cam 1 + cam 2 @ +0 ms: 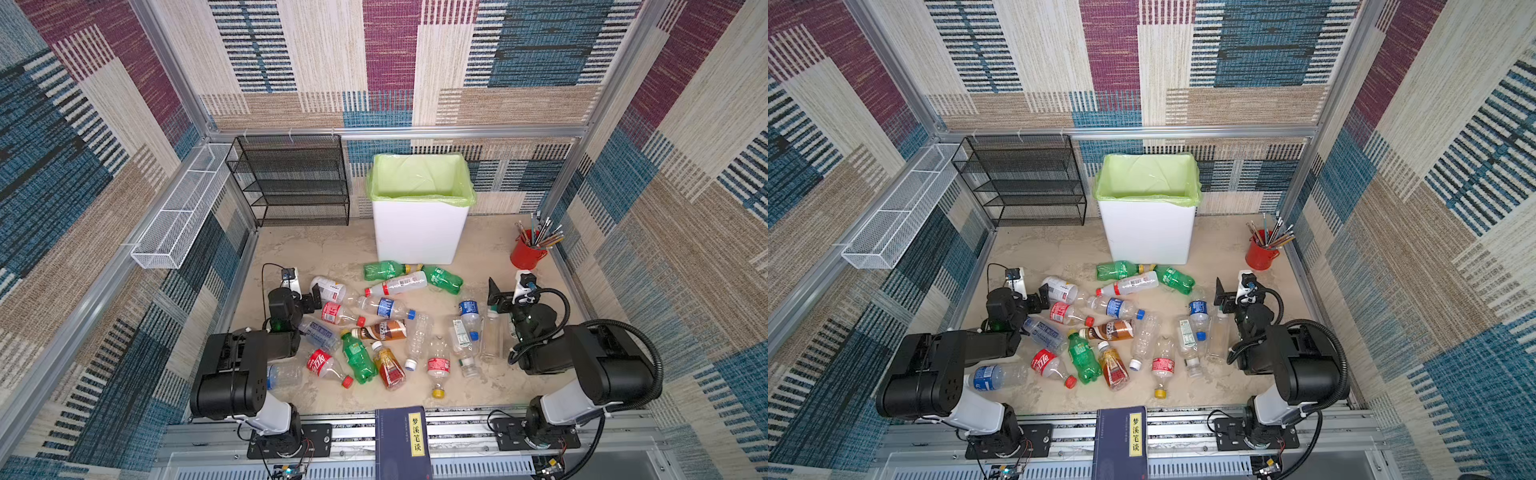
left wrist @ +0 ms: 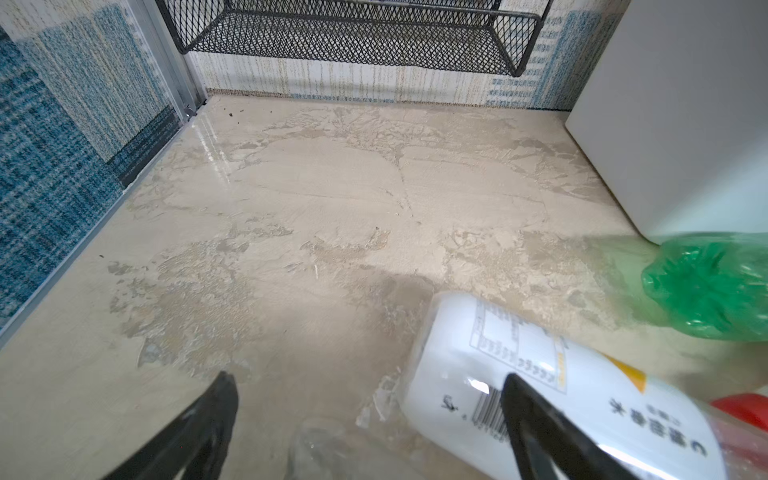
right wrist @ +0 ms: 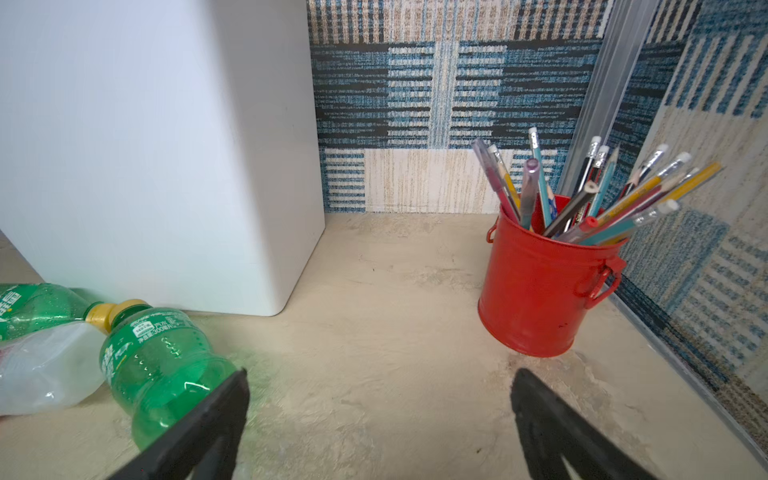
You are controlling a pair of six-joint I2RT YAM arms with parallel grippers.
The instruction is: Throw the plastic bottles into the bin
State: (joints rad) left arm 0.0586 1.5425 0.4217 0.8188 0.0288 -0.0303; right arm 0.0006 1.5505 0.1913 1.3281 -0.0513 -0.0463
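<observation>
- About twenty plastic bottles (image 1: 388, 330) lie on their sides in a loose pile across the middle of the tabletop (image 1: 316, 249), between the two arms.
- The bin (image 1: 419, 237) stands upright at the back centre, behind the pile. A light green bag (image 1: 419, 174) is folded over its rim.
- Two green bottles (image 1: 384, 270) lie just in front of the bin's base.
- Left tool (image 2: 370, 378): jaws wide apart, holding nothing, low over the tabletop at the left edge of the pile. In the left wrist view one finger crosses in front of a white-labelled bottle (image 2: 465, 357). Contact cannot be told.
- Right tool (image 3: 380, 374): jaws wide apart, holding nothing, with bare tabletop between them. One of the green bottles (image 3: 162, 365) lies just beside one finger.
- A red cup of pencils (image 1: 525, 253) stands upright in the back right corner, apart from the pile.
- A black mesh rack (image 1: 291, 183) sits against the back wall, left of the bin.
- A white wire basket (image 1: 178, 220) runs along the left wall.
- A dark blue book (image 1: 401, 440) lies at the front edge, between the arm bases.
</observation>
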